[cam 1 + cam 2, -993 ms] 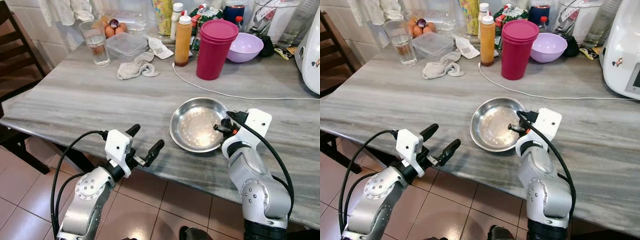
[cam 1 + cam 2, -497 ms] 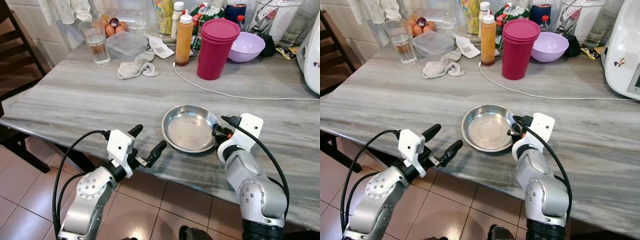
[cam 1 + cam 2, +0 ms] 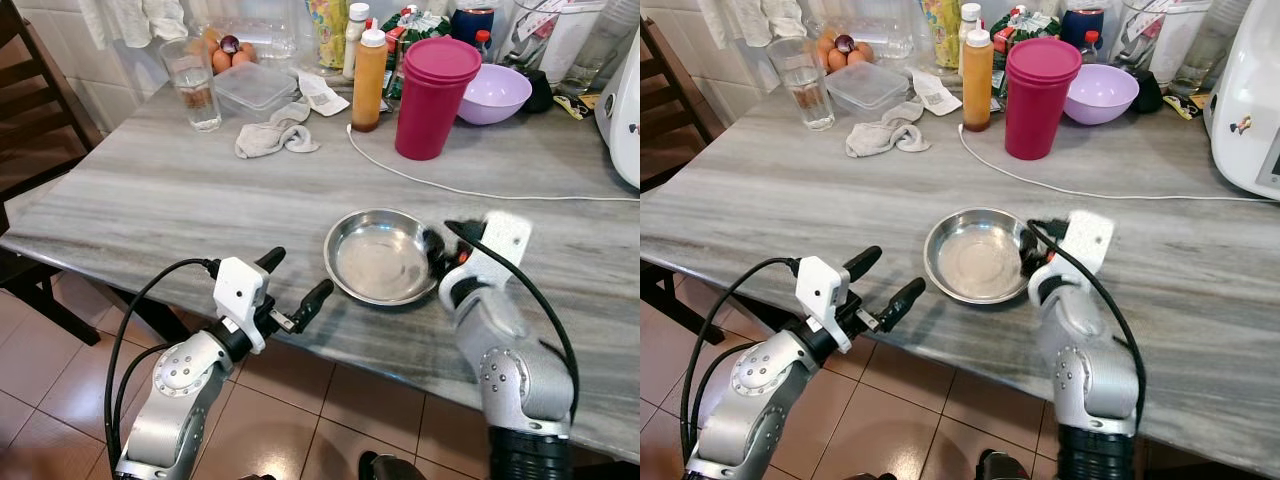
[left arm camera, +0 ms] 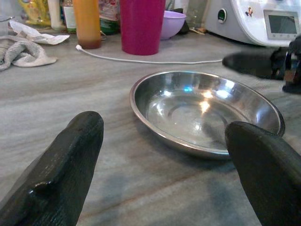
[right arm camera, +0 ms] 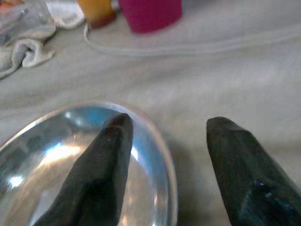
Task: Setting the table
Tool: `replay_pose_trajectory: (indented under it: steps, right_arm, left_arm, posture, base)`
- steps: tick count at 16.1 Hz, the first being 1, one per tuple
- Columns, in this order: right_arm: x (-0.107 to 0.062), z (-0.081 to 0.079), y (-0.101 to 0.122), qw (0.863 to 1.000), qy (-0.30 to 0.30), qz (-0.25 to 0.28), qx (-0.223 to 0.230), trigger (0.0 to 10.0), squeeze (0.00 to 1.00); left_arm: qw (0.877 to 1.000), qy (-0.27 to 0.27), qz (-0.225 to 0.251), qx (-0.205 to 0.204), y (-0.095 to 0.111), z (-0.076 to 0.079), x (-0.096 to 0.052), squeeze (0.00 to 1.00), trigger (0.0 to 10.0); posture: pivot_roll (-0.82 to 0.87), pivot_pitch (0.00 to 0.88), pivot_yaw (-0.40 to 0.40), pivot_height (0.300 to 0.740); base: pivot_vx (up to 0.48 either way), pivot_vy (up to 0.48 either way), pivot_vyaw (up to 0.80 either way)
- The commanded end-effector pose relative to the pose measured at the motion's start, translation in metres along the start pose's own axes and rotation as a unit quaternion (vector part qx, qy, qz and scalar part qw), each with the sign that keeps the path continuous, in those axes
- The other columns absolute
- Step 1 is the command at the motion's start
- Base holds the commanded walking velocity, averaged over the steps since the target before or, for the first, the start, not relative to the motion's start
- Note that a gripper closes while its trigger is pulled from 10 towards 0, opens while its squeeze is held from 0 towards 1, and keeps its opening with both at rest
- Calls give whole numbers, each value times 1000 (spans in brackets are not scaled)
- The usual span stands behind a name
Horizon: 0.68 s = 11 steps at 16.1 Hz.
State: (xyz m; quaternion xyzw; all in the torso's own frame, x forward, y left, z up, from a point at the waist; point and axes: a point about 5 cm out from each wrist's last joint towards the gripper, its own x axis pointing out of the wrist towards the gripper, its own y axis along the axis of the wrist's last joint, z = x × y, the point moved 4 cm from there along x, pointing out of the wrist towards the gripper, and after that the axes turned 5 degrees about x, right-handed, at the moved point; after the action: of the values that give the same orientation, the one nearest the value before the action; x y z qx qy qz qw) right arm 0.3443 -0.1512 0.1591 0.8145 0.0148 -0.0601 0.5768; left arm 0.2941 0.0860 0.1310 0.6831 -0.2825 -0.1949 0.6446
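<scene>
A round steel plate (image 3: 378, 256) lies on the grey marble table (image 3: 170, 200) near its front edge. My right gripper (image 3: 440, 255) stands open at the plate's right side, blurred by motion. In the right wrist view one finger (image 5: 106, 174) is over the inside of the plate (image 5: 56, 160) and the other finger (image 5: 240, 169) is outside the rim. My left gripper (image 3: 296, 275) hovers open just off the table's front edge, left of the plate, with nothing between its fingers. It faces the plate (image 4: 202, 110) in the left wrist view.
At the back stand a magenta tumbler (image 3: 432, 95), a purple bowl (image 3: 495, 92), an orange bottle (image 3: 367, 78), a glass of water (image 3: 193, 85), a rag (image 3: 272, 135) and a plastic box (image 3: 255, 88). A white cable (image 3: 450, 185) crosses behind the plate. A white appliance (image 3: 622, 110) stands at the right, a chair (image 3: 30, 150) at the left.
The plate slid toward the near left with my right gripper at its rim, then stopped. That gripper's wrist has now risen and its fingers stand apart. The left arm barely moved.
</scene>
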Motion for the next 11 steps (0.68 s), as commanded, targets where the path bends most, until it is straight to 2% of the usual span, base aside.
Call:
replay_pose_trajectory:
  steps: [1, 3, 4, 5, 6, 7, 8, 11]
  right_arm:
    - [-1, -10, 10, 1000, 17, 25, -7, 10000, 1000]
    - [-2, -12, 26, 994, 20, 76, -75, 10000, 1000]
    - [-3, -13, 30, 991, 19, 91, -92, 10000, 1000]
    - [-3, -14, 31, 991, 20, 95, -87, 10000, 1000]
    - [-5, -8, 38, 983, -13, 115, -145, 10000, 1000]
    - [-5, -5, 42, 977, -26, 128, -169, 10000, 1000]
    - [-6, -4, 44, 976, -20, 135, -172, 10000, 1000]
    - [-7, 0, 45, 975, -23, 141, -171, 10000, 1000]
  left_arm:
    - [1000, 6, 2, 5, 2, -4, -1, 0, 10000]
    - [1000, 8, 4, 4, 3, -4, 0, 0, 10000]
    - [1000, 14, 6, 3, 3, -6, 0, 0, 10000]
    - [1000, 18, 6, 3, 3, -7, 0, 0, 10000]
    - [999, 38, 7, 7, 4, -12, 0, 0, 10000]
    - [997, 70, 8, 14, 4, -20, 0, 0, 10000]
    - [994, 112, 11, -1, 4, -32, -1, 0, 10000]
    - [992, 124, 10, -7, 3, -34, -3, 0, 10000]
  posture:
    - [-193, 141, 41, 740]
    - [-193, 136, 37, 740]
    - [-193, 136, 37, 740]
    - [-193, 136, 37, 740]
    - [-191, 133, 37, 740]
    - [-190, 133, 34, 740]
    - [-188, 136, 31, 740]
    - [-190, 136, 25, 740]
  base:
    - [0, 0, 0]
    - [0, 0, 0]
    - [0, 0, 0]
    - [0, 0, 0]
    - [0, 0, 0]
    - [0, 0, 0]
    - [0, 0, 0]
    - [0, 0, 0]
